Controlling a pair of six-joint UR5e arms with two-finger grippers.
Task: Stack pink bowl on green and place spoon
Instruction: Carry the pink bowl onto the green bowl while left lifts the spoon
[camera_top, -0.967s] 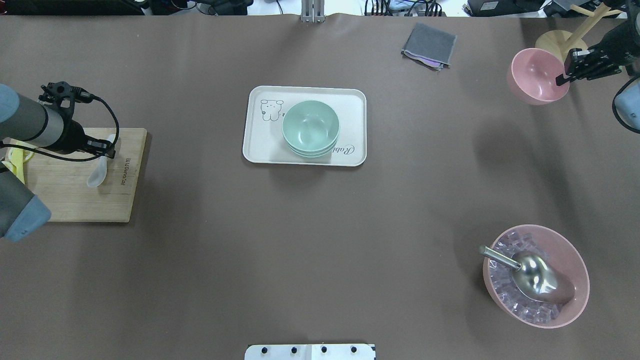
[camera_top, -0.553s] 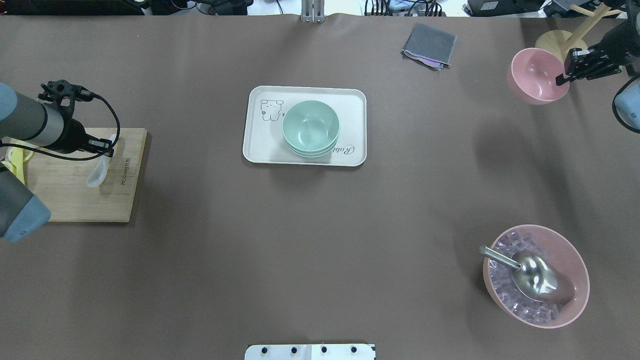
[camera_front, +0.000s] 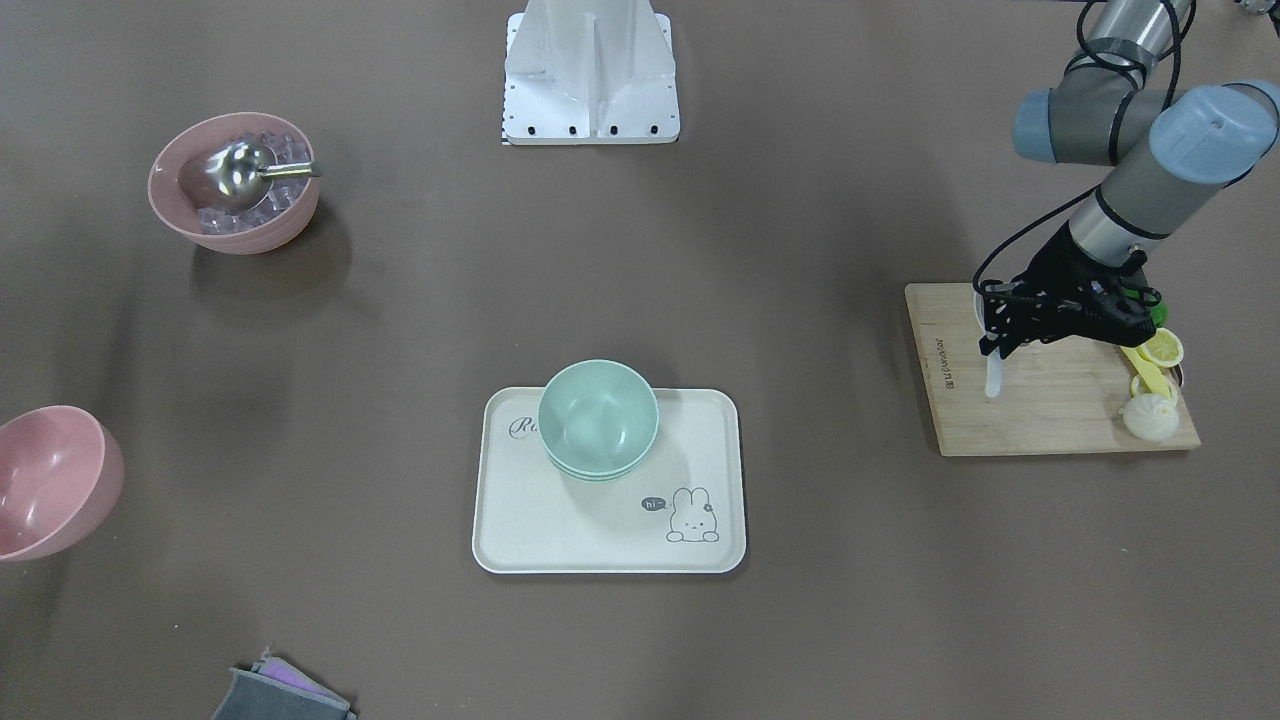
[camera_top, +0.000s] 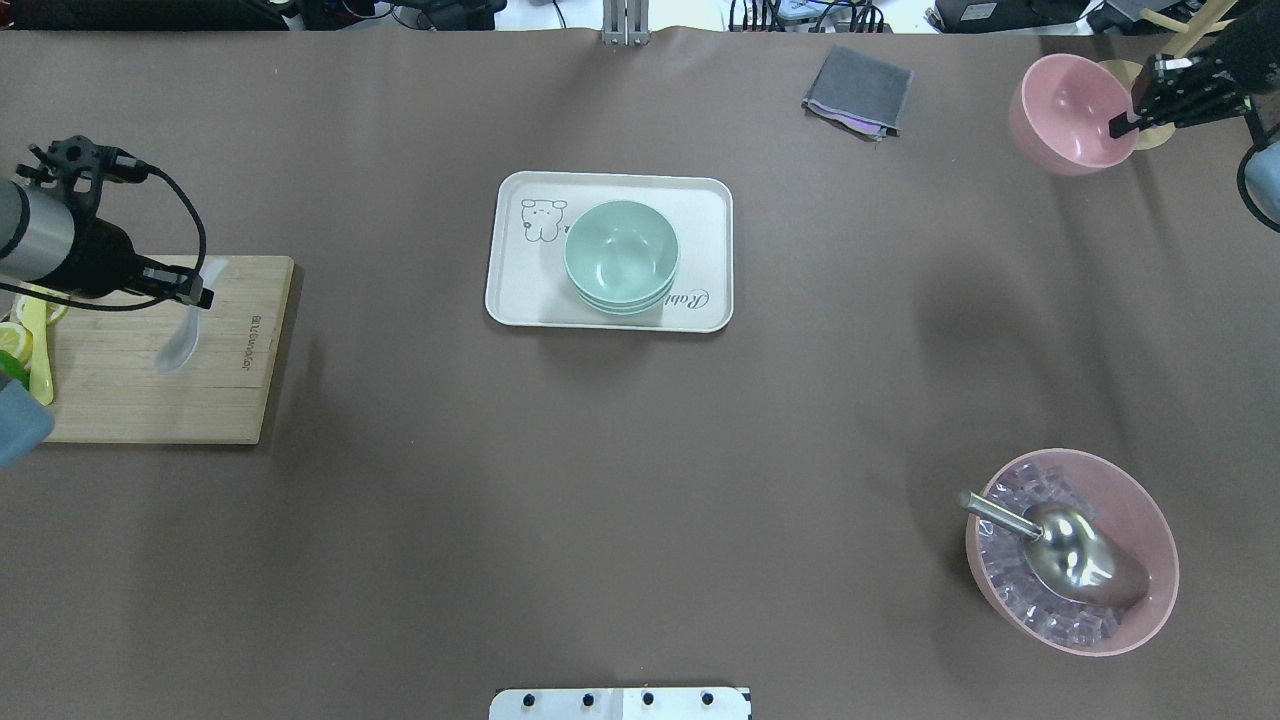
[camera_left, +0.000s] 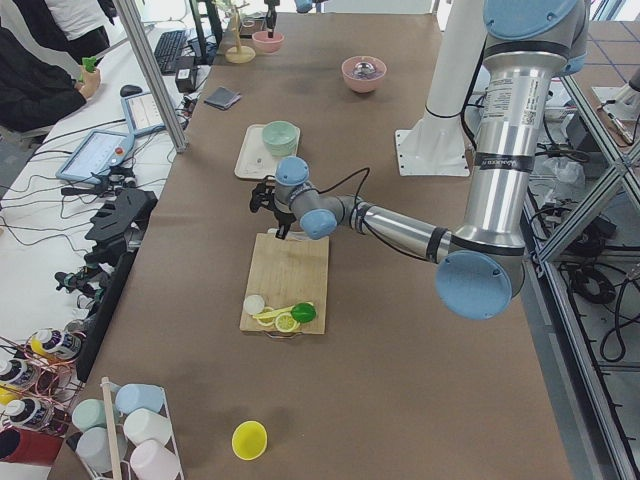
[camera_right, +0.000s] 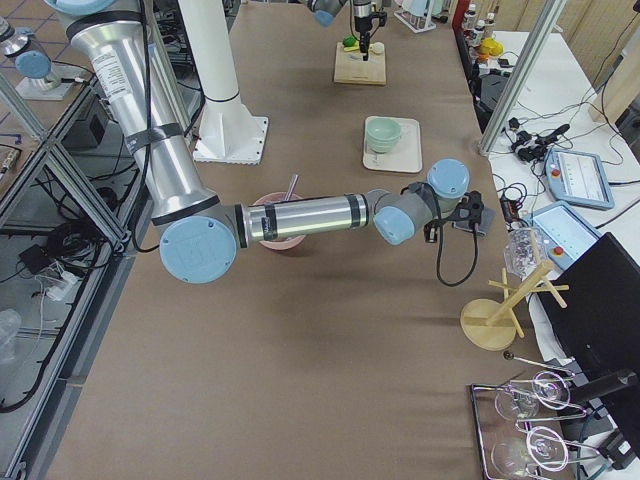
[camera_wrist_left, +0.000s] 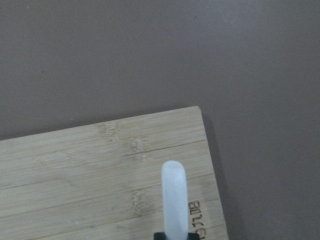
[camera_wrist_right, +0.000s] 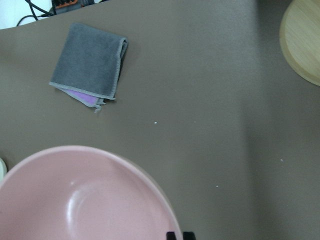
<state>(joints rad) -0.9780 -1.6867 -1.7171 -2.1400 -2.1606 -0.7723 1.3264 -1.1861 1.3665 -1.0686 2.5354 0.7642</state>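
My right gripper (camera_top: 1124, 124) is shut on the rim of the empty pink bowl (camera_top: 1066, 112) and holds it off the table at the far right. The bowl also shows in the front view (camera_front: 48, 482) and fills the bottom of the right wrist view (camera_wrist_right: 85, 200). The stacked green bowls (camera_top: 621, 257) sit on the cream tray (camera_top: 512, 296) at mid-table. My left gripper (camera_top: 196, 297) is shut on the handle of the white spoon (camera_top: 180, 340), which hangs above the wooden board (camera_top: 150, 410). The spoon also shows in the left wrist view (camera_wrist_left: 174, 196).
A second pink bowl (camera_top: 1150, 520) with ice cubes and a metal scoop (camera_top: 1070, 550) stands at the near right. A grey cloth (camera_top: 858, 90) lies at the far side. A wooden stand base (camera_top: 1155, 138) is behind the held bowl. Lemon slices (camera_front: 1160, 350) lie on the board.
My right gripper has raised the pink bowl and carried it towards the far edge. My left gripper has lifted the spoon off the board.
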